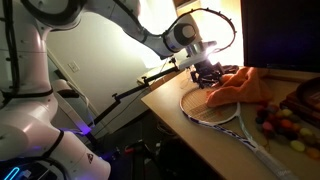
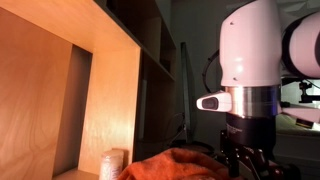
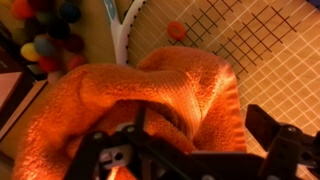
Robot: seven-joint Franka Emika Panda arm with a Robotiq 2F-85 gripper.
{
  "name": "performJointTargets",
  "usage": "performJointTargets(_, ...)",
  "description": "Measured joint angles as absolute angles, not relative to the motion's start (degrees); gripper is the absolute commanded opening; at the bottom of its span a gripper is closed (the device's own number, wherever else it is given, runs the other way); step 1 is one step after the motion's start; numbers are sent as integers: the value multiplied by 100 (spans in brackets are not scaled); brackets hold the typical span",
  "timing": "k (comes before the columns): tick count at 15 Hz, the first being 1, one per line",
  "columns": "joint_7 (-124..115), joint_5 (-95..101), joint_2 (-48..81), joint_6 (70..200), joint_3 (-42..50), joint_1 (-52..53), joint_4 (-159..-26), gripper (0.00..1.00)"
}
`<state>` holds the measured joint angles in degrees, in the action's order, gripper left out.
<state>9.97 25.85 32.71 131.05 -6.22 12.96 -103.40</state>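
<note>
In an exterior view, the arm reached out over the wooden table point(image 1: 195, 140) and the gripper point(image 1: 207, 73) hung right at the edge of a crumpled orange towel point(image 1: 240, 85). The towel lay heaped on the table, draped over the far rim of a tennis racket point(image 1: 208, 108), whose head lay flat and whose handle ran off toward the near edge. A cluster of small colourful balls point(image 1: 285, 125) sat just beside the racket.

In an exterior view from low down, the gripper point(image 2: 243, 162) pointed straight down, its tips at the towel point(image 2: 170, 165). A tall wooden cabinet point(image 2: 60, 80) filled the side, with a small pale cylinder point(image 2: 113, 163) at its foot, near the towel.

In the wrist view, the gripper point(image 3: 185, 140) had its jaws spread wide, one finger on each side of the frame, clamping nothing. The towel point(image 3: 150, 95) bulged directly beneath and between them. Whether the tips touched the cloth could not be told. Behind it showed the racket point(image 3: 265, 50) strings, a small orange dampener point(image 3: 175, 30) resting on them, and the colourful balls point(image 3: 45, 40) off in the corner.
</note>
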Motion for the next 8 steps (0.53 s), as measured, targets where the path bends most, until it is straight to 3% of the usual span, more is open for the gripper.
performJointTargets(8, 1010, 2859, 3326, 13163, -412, 1296, -10316, 100)
